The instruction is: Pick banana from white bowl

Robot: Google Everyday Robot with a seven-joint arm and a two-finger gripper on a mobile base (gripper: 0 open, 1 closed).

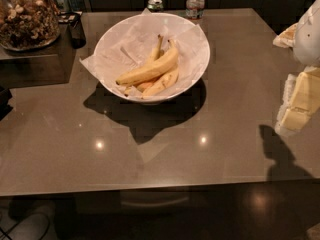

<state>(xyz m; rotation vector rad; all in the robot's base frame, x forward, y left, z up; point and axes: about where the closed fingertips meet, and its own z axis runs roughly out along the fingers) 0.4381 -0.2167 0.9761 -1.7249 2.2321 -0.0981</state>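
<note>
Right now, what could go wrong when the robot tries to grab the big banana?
The pincer hangs at the right edge of the table, away from the bowl. The big banana lies against smaller bananas, so the pincer might catch one of those too. Loose paper lines the bowl and could get snagged and pulled out.

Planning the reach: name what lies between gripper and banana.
Camera view: from gripper at right edge to banana, only bare table and the white bowl rim.

Office snack counter [225,134]: glass nut jar [25,16], water bottle [195,1], white fruit bowl [197,39]; tool [300,101] at right edge.
</note>
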